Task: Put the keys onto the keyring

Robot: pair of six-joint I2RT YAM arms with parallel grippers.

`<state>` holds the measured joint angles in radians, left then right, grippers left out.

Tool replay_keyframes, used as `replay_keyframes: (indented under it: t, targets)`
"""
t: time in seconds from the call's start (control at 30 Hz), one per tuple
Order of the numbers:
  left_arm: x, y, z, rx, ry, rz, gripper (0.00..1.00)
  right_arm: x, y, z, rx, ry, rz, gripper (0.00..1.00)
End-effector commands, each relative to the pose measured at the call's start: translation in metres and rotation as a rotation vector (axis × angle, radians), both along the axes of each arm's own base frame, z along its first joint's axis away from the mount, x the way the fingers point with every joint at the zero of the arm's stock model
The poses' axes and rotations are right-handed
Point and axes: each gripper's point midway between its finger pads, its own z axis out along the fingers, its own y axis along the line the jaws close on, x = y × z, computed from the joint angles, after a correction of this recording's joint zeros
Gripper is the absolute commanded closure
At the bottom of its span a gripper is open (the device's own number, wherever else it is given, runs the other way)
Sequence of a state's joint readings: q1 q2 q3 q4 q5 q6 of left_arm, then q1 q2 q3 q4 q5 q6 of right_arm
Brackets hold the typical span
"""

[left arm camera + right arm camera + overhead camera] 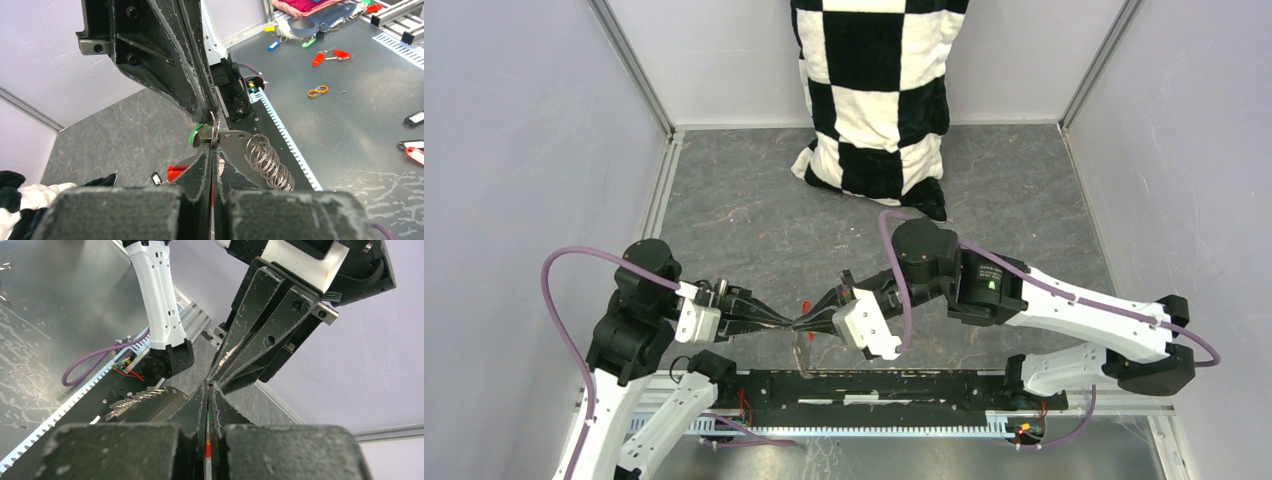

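Two black pincers, the left pincer (pixel 793 325) and the right pincer (pixel 813 322), are both fully closed and meet tip against tip above the grey table (pixel 754 220). Exactly at this meeting point sits the thin silvery keyring (pixel 214 129). The small green-headed key (pixel 196 135) touches it at 9 o'clock and its long red plastic tag (pixel 176 172) hangs at 8 o'clock; which pincer grips which piece I cannot tell.

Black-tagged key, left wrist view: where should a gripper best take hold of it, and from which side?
Take the black-tagged key by its plastic tag, from straight above, jaws across its narrow width: it appears to lie flat on the table.
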<state>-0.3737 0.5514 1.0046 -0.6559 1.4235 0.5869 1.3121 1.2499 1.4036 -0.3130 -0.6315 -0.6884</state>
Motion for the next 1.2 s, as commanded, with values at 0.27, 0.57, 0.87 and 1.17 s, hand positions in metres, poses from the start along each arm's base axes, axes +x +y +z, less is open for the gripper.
replay_keyframes:
  t: [0.27, 0.57, 0.87, 1.17]
  targets:
    - [0.0, -0.003, -0.002, -0.007, 0.008, -0.056, 0.98, -0.003, 0.012, 0.021, 0.01, 0.005, 0.027, 0.98]
    - [-0.003, -0.001, -0.001, -0.01, 0.001, -0.054, 0.98, 0.01, 0.018, 0.015, -0.014, 0.018, -0.05, 0.94]
    - [-0.006, 0.0, -0.001, -0.009, 0.003, -0.051, 0.98, 0.017, 0.014, 0.011, -0.028, 0.019, -0.098, 1.0]
    - [-0.005, 0.0, -0.002, -0.006, 0.007, -0.036, 0.98, 0.028, 0.006, 0.008, -0.034, 0.019, -0.176, 1.0]
